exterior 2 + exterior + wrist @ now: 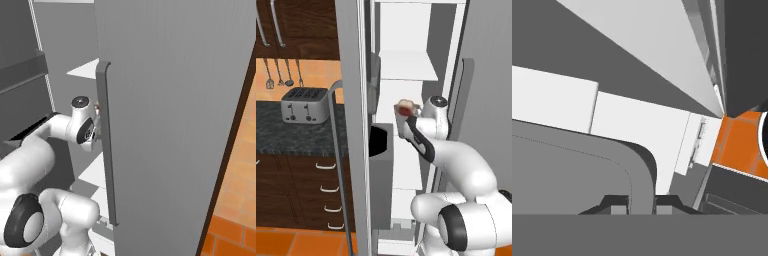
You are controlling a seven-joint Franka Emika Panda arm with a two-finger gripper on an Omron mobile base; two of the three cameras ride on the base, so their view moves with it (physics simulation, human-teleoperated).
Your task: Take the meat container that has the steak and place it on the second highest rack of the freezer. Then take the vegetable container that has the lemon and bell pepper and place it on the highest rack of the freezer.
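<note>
In the hand view my gripper [642, 206] is shut on the rim of the meat container [572, 170], a grey tray whose curved wall runs up between the two fingertips [617, 206]. In the left base view the meat container [402, 126] hangs tilted in front of the hand, inside the open freezer [406, 165], at about mid height. The steak [405, 106] shows red with a pale edge at the container's upper end. A white freezer shelf [408, 71] lies above it. In the right base view the wrist [82, 125] reaches in behind the freezer door; the container is hidden there.
The left freezer door [353, 130] stands open edge-on, with its long handle [336, 165] and a door bin [381, 165]. The right door [170, 125] and its handle [104, 145] crowd the arm. A toaster [304, 105] sits on the dark counter [286, 137] at left.
</note>
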